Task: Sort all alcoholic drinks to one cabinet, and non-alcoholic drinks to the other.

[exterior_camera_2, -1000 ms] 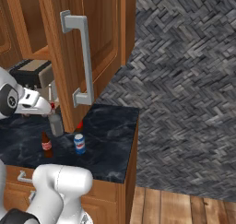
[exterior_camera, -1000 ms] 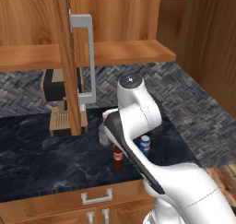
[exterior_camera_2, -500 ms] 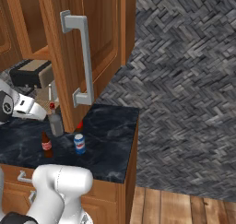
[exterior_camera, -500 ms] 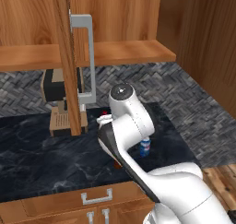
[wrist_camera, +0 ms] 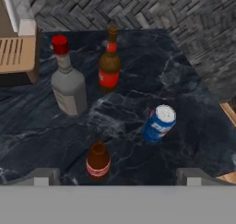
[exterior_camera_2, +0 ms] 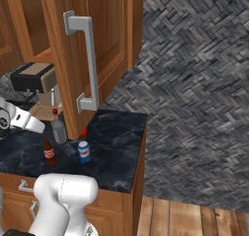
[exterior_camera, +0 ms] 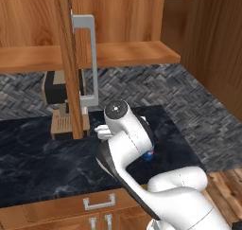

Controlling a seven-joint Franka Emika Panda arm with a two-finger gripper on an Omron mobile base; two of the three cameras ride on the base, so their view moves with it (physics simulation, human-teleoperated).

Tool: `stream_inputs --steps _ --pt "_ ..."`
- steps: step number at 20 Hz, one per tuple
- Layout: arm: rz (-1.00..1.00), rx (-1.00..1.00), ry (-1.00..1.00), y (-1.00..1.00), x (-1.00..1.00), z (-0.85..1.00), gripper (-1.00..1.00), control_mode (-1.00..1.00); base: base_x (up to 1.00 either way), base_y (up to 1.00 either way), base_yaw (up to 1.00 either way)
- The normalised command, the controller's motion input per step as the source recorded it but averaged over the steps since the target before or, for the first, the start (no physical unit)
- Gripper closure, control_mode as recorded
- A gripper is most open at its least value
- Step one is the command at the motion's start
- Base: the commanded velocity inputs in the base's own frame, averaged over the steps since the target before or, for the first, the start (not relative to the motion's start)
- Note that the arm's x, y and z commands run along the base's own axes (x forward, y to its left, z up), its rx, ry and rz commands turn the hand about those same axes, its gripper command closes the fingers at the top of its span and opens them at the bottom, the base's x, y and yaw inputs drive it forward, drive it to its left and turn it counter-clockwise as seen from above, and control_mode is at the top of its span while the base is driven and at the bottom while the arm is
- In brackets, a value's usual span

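In the hand view four drinks are seen standing upright on the dark marble counter (wrist_camera: 193, 121), all apart from one another. The liquor bottle (wrist_camera: 67, 82), greyish with a red cap, is placed at about ten o'clock of the view's centre. Just beside it, at twelve o'clock, the beer bottle (wrist_camera: 109, 64) with its plain red label is seen. The blue can (wrist_camera: 159, 123) with a silver top is found at about three to four o'clock. The cola bottle (wrist_camera: 98, 162), small and dark with a red-and-white label, is set at six o'clock, nearest the gripper (wrist_camera: 117, 177). The fingertips (wrist_camera: 44, 176) are seen spread wide at the bottom corners of that view, with nothing held between them; the cola bottle lies between and just ahead of them, untouched.

The coffee machine's slatted drip tray (wrist_camera: 17, 52) is seen at nine to ten o'clock, beyond the liquor bottle.

In the right base view the liquor bottle (exterior_camera_2: 58, 128), the cola bottle (exterior_camera_2: 48, 153) and the can (exterior_camera_2: 84, 151) are seen on the counter below an open cabinet door (exterior_camera_2: 104, 50) with a grey handle (exterior_camera_2: 86, 60). A coffee machine (exterior_camera_2: 34, 82) is placed behind them at ten o'clock.

In the left base view the can (exterior_camera: 149, 154) is partly covered by the white arm (exterior_camera: 127, 139)
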Motion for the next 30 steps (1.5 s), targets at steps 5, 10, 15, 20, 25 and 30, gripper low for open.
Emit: stream_inputs --steps 5,10,15,20,25,30 --pt "-0.08 0.0 -0.08 0.16 0.0 -0.18 -1.0 -1.0 0.0 0.0 0.0" --pt "-0.07 0.0 -0.1 0.11 0.0 -0.17 -1.0 -1.0 0.0 0.0 0.0" --pt "-0.07 0.0 -0.09 0.2 0.0 -0.19 -1.0 -1.0 0.0 0.0 0.0" --pt "-0.08 0.0 -0.09 0.18 0.0 -0.16 -1.0 -1.0 0.0 0.0 0.0" --pt "-0.11 0.0 -0.08 0.23 0.0 -0.16 -1.0 -1.0 0.0 0.0 0.0" --pt "-0.15 -0.01 -0.03 0.21 0.0 -0.12 -1.0 -1.0 0.0 0.0 0.0"
